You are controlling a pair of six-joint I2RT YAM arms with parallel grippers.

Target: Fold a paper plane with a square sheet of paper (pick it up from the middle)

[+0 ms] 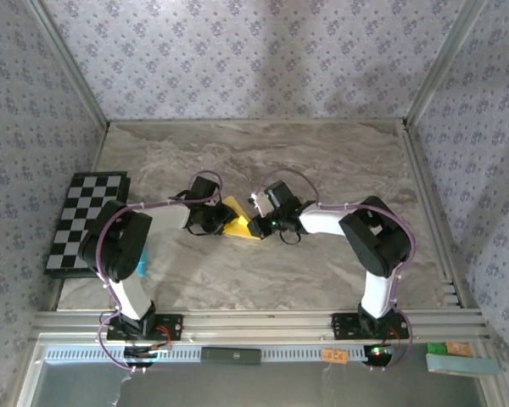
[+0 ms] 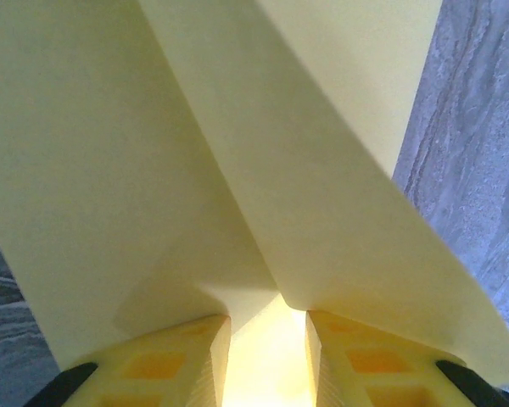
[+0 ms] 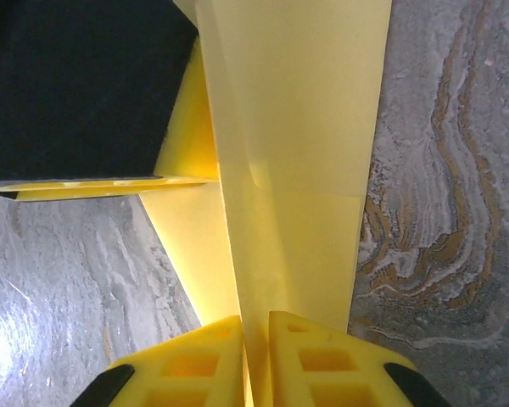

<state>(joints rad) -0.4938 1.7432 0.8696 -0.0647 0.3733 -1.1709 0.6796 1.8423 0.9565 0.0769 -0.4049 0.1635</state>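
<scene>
The paper [image 1: 237, 222] is over the middle of the table [image 1: 322, 161], with the right gripper [image 3: 255, 326] closing on it. The left gripper [image 2: 267, 326] is parted around a flap. A skewed crease could be caused by slippage there.

No words, numbers or brand marks can be read anywhere. A small orange tag [image 1: 333, 356] sits on the slotted rail [image 1: 237, 354] along the bottom of the top view, right of centre, and it carries dark marks that are too small to make out. Small green and orange labels [image 1: 451, 348] at the lower right are just as illegible.
</scene>
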